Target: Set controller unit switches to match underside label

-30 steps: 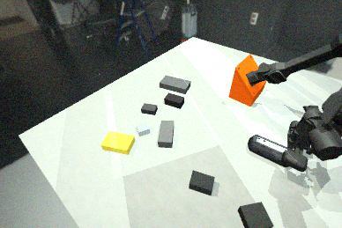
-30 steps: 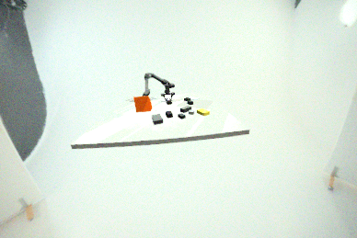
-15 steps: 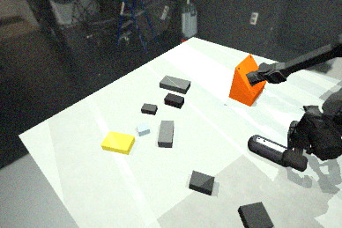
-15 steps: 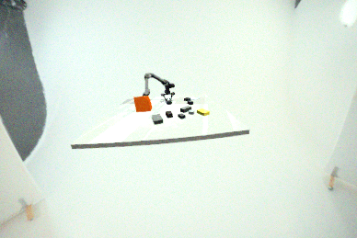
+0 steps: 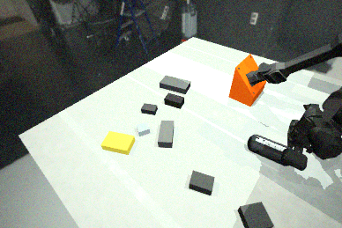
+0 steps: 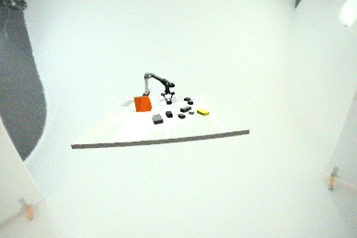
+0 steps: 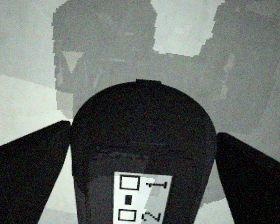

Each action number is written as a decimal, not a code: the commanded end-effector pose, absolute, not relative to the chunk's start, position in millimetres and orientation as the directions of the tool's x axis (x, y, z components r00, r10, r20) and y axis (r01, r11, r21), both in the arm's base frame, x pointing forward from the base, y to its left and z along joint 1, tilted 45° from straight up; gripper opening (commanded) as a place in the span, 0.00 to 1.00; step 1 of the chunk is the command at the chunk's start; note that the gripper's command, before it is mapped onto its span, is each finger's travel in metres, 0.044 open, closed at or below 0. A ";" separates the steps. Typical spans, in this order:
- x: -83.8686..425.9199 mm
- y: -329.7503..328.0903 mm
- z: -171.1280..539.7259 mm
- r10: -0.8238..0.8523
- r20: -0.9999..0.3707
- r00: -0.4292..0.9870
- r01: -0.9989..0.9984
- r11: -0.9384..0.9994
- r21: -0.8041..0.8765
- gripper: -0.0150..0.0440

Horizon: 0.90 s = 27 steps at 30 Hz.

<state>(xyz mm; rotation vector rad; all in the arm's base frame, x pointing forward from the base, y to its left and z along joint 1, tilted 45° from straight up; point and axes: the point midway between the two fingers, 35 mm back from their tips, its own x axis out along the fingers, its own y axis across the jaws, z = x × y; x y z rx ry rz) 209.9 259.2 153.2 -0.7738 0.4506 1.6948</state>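
The dark grey controller unit [image 5: 255, 146] [image 7: 141, 107] lies upside down, rounded at its end, with the white label [image 5: 270, 144] [image 7: 136, 197] facing up. In the wrist view the squares beside 1 and 2 are empty outlines; the rest of the label is outside that view. The rocker switches are hidden underneath. My gripper [image 7: 143, 135] [image 6: 168, 97] straddles the unit near the end by number 1, with a fingertip against each long side. It is shut on the unit, which is low at the bench.
An orange wedge [image 5: 245, 86] [image 6: 143, 104] stands behind the unit in the top view. A yellow block [image 5: 118, 142] [image 6: 202, 112], a pale small block [image 5: 143, 130], grey blocks [image 5: 166, 134] [image 5: 174, 84] and dark blocks [image 5: 202, 182] [image 5: 256, 216] [image 5: 174, 100] [image 5: 149, 108] lie on the bench [image 5: 110, 178].
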 end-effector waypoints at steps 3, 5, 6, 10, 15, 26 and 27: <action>211.0 255.4 154.8 0.704 -0.700 -0.120 -0.959 -0.265 -0.102 0.83; 211.3 254.0 155.6 0.704 -0.700 -0.120 -0.959 -0.265 -0.102 0.83; 211.4 253.3 155.9 0.704 -0.700 -0.120 -0.959 -0.265 -0.102 0.83; 212.1 250.4 157.4 0.703 -0.701 -0.120 -0.959 -0.265 -0.102 0.83; 212.9 246.8 159.1 0.703 -0.701 -0.120 -0.959 -0.265 -0.102 0.83; 214.9 238.7 162.3 0.703 -0.701 -0.120 -0.959 -0.265 -0.101 0.83; 215.0 238.0 162.6 0.703 -0.701 -0.120 -0.959 -0.265 -0.101 0.83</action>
